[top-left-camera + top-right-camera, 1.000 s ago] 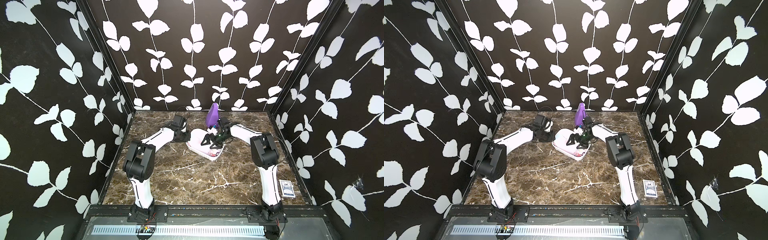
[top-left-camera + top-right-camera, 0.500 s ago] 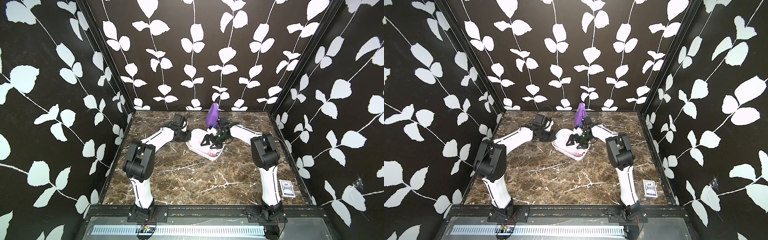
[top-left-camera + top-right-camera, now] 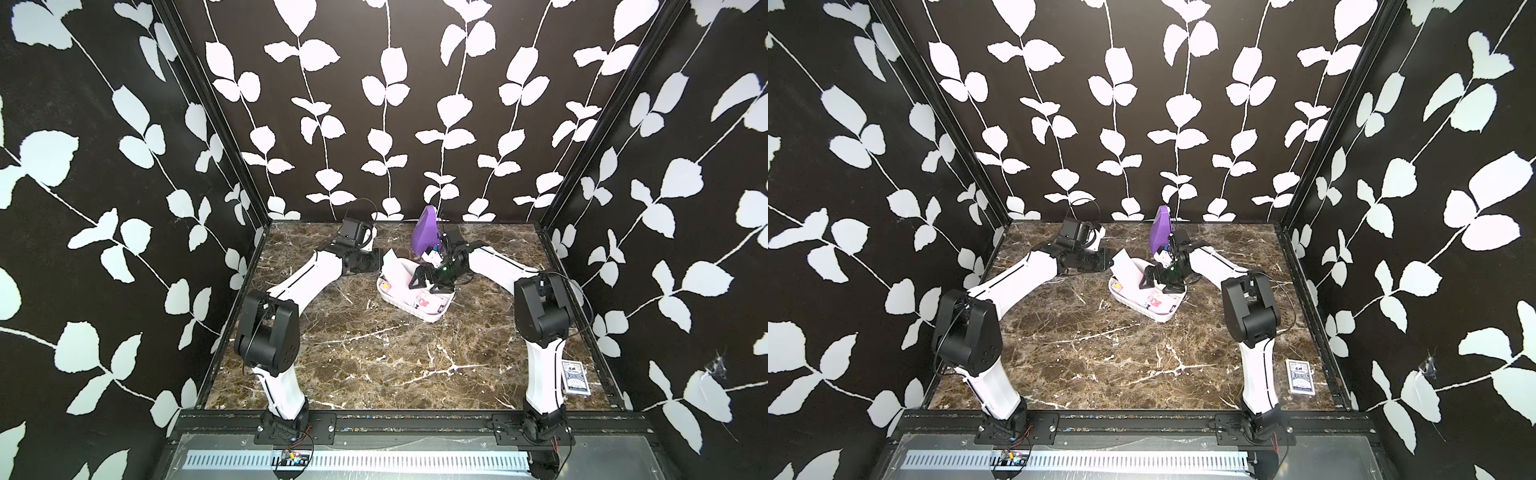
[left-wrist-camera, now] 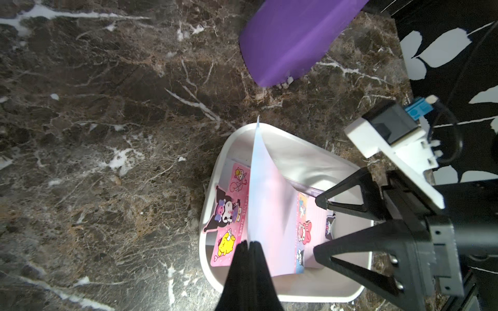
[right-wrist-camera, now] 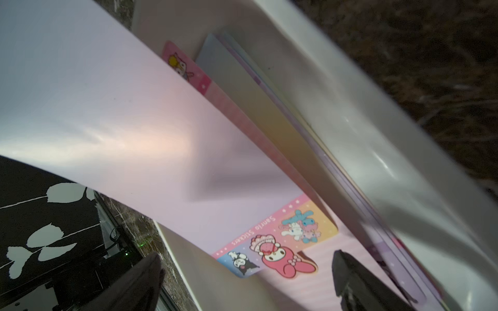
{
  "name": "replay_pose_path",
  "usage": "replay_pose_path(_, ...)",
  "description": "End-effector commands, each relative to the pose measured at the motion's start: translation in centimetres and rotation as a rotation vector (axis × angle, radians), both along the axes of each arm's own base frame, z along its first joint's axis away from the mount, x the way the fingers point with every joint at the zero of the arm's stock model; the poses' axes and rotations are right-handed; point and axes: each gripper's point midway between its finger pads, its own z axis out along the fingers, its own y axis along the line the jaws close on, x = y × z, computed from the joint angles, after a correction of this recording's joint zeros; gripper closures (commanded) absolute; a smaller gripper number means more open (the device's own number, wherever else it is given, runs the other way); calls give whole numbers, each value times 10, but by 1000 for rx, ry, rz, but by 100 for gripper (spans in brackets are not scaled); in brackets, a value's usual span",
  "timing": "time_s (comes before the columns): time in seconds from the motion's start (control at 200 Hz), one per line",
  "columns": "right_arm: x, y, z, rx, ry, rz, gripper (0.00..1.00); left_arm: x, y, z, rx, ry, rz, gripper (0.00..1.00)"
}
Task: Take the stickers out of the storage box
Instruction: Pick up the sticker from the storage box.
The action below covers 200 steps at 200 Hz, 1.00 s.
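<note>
Left fingers (image 4: 249, 246): pressed tight on the plain short end of one long, pale pink-lilac glossy sticker sheet (image 4: 269, 204). That end is raised clear of the rim. The sheet bows down from there, and its printed end with the cartoon characters lies on the floor of the white, shallow, round-cornered plastic storage box (image 4: 310, 294).

Right fingers (image 5: 350, 277): spread wide, holding nothing, low over the near-right half of the box, one to each side of the printed end. Can't tell whether they touch it.

The key relation: the held sheet's long axis runs with the box's, far-left to near-right. The free end lies to the near-right of the left fingers. My read is that the pull should go up and to the far-left, along the sheet. The left arm has the grip; the right sits nearest the trailing end.

The other stickers (image 4: 229, 215) are inside the box. One bright pink sheet lies flat, and several more lean against a long wall.

Box (image 3: 432, 318) sits far-centre on the brown marble-patterned surface (image 3: 374, 353), between the two arms. A purple tapered object (image 3: 426, 232) stands just beyond it. A blue-patterned playing-card pack (image 3: 575, 376) lies well apart at the near-right edge.

Open marble to the left and near side for setting sheets down. Black walls with white leaf print close in three sides.
</note>
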Motion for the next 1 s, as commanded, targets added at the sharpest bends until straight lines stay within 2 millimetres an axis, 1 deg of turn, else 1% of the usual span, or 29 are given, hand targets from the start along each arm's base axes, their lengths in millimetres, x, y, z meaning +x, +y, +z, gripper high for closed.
replay_pose_path(0.0, 0, -8, 21, -5, -47, -17, 1, 0, -2, 30, -37, -56, -14, 100)
replay_pose_path(0.17, 5, -15, 40, 6, -94, -35, 1, -2, -4, 40, -58, -74, -27, 100)
replay_pose_path(0.305, 4, -16, 52, 31, -124, -31, 1, -5, -13, 51, -118, -85, -71, 100)
replay_pose_path(0.4, 3, -17, 56, 34, -133, -24, 1, -6, -19, 58, -180, -81, -99, 100)
replay_pose_path(0.515, -2, -19, 56, 41, -127, -10, 1, -5, -21, 69, -264, -77, -115, 100)
replay_pose_path(0.575, -6, -17, 60, 65, -135, 6, 1, -3, -18, 73, -307, -78, -107, 100)
replay_pose_path(0.64, -9, -16, 65, 89, -152, 17, 1, -6, -19, 82, -368, -74, -132, 100)
replay_pose_path(0.755, -11, -17, 76, 128, -204, 10, 1, -8, -18, 93, -421, -78, -160, 100)
replay_pose_path(0.88, -14, -17, 85, 169, -227, 24, 1, -9, -22, 107, -574, -53, -220, 100)
replay_pose_path(0.935, -15, -19, 86, 173, -224, 27, 1, -8, -20, 109, -621, -41, -223, 100)
replay_pose_path(0.995, -16, -20, 89, 177, -225, 30, 1, -8, -19, 111, -632, -39, -228, 100)
